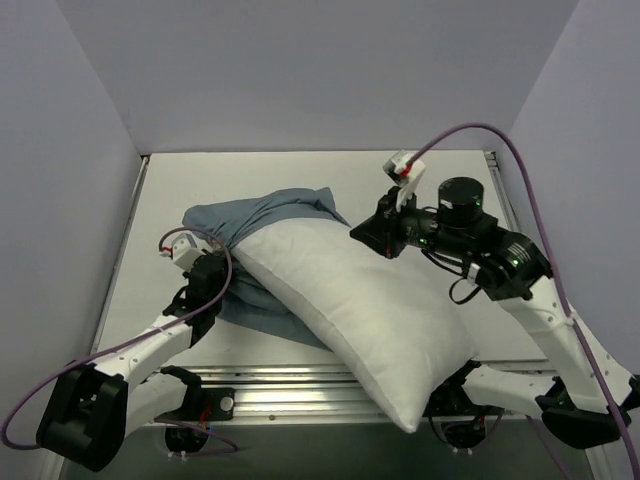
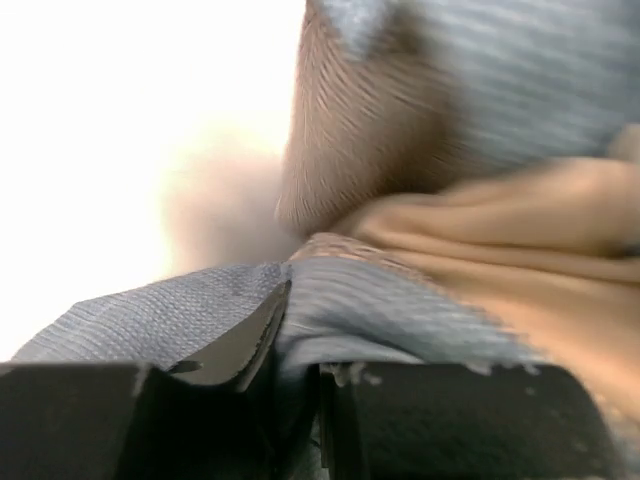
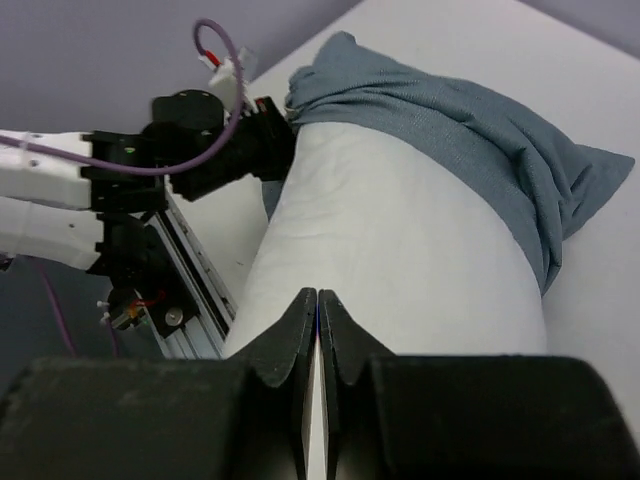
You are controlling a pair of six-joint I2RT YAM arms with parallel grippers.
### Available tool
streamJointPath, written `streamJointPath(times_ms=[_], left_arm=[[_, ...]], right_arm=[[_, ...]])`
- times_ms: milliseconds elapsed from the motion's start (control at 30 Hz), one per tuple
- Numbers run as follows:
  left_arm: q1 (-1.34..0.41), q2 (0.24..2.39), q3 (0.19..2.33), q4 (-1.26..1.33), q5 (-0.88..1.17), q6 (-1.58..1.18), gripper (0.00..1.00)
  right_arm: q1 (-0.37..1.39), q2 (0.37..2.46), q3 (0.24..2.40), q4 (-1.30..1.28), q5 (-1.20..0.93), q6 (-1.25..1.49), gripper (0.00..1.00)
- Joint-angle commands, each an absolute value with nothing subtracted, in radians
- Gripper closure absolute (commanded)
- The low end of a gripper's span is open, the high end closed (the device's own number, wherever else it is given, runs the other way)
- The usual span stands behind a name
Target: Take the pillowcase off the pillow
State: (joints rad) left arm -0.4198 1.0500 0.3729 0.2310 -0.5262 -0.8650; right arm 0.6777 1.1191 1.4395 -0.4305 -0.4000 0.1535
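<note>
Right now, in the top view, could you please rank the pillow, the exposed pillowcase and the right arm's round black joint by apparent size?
1. pillow, largest.
2. pillowcase, counting only its exposed part.
3. round black joint, smallest, even though it is raised nearer the camera.

Top cam sits high over the near edge of the table, looking down on the whole setup. Left wrist cam is blurry-close against the pillowcase. Right wrist cam looks along the pillow toward the left arm, all of which the top view catches too.
</note>
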Motion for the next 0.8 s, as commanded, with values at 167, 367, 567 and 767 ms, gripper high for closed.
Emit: streamJointPath(times_ms=[167,367,567,767], left_arm=[[-0.316,1.115,0.442,0.218,-0.41,-0.779,0.69],[-0.344,1.068,0.469,0.138,-0.244,-0.749,0.66],[-0.446,0.959,0.472,0.055,-0.244,-0.747,0.66],[-0.5,0.881,0.463,0.002,-0.256,-0.768,0.66]], right_arm=[[0.664,1.006,1.26,-0.428,-0.678,0.089,1.0],[0.702,1.087,1.141,-0.321,-0.479,0.164,0.86],[0.954,1.258,1.239,-0.241,-0.01,0.181,0.29],[1.132,1.466,1.451,-0.271,0.346,0.155,0.0]])
